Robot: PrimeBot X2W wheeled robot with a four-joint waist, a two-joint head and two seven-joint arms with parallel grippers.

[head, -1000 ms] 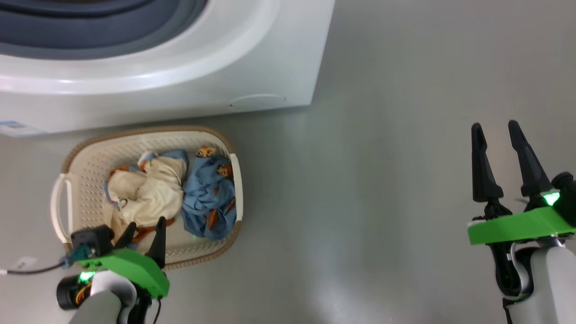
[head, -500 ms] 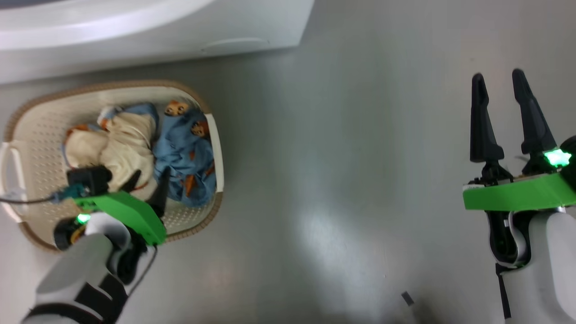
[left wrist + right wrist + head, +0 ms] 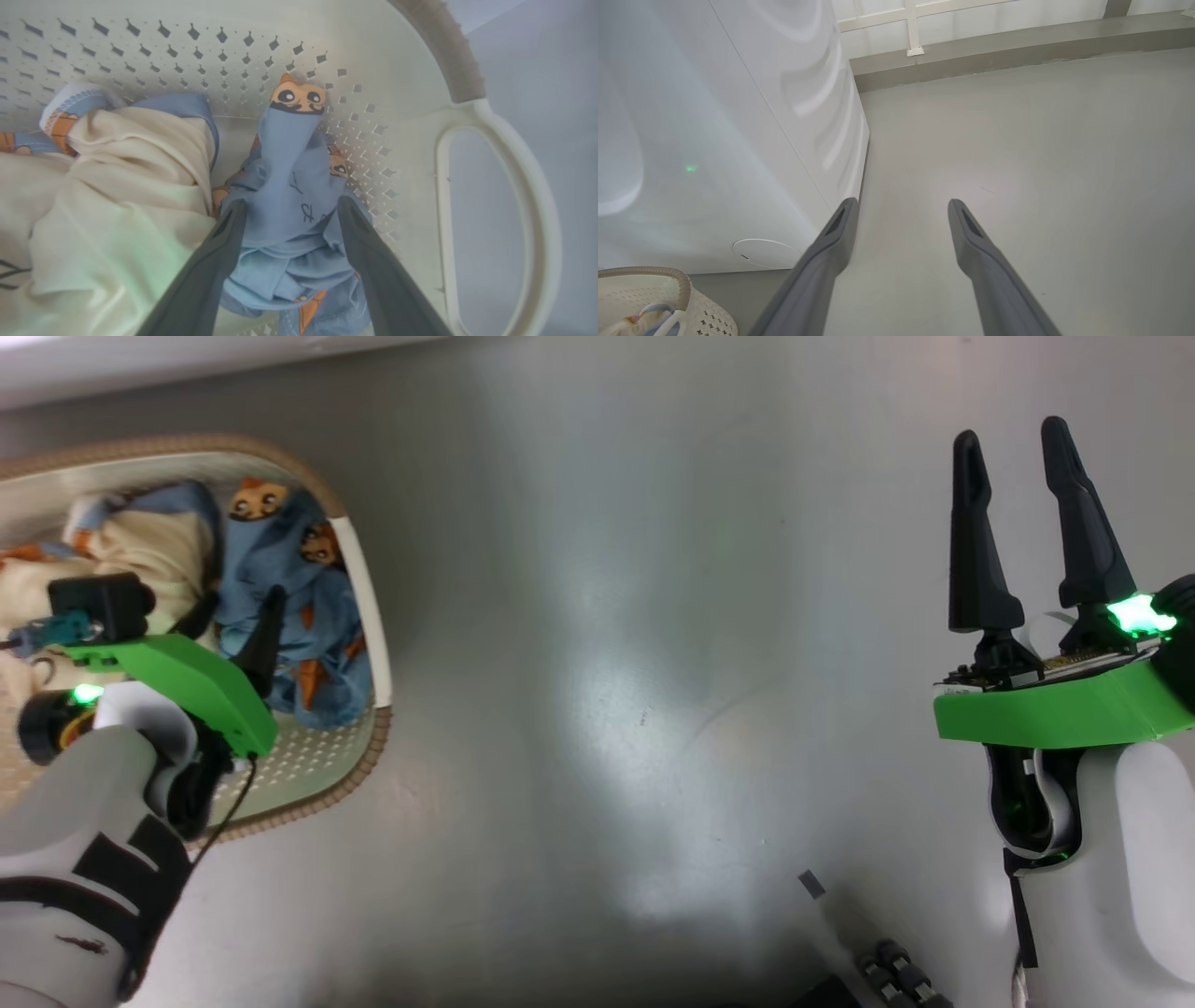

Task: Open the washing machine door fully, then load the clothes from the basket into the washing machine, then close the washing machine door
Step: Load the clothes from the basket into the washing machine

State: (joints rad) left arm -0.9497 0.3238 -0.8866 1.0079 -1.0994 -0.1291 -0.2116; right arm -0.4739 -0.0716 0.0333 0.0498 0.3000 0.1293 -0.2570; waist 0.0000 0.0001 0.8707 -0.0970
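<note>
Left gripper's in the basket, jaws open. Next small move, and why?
Probably ease the left gripper slightly deeper and close it: its open fingers straddle a bunched fold of the light blue garment in the basket without pinching it yet. The right gripper hangs open over the floor.

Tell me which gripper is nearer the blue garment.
Left. The left gripper is over the basket, open fingers framing the blue garment; the right gripper hangs over floor, far aside.

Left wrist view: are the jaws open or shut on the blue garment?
Open: the left gripper's jaws stand wide apart astride the light blue garment in the basket.
</note>
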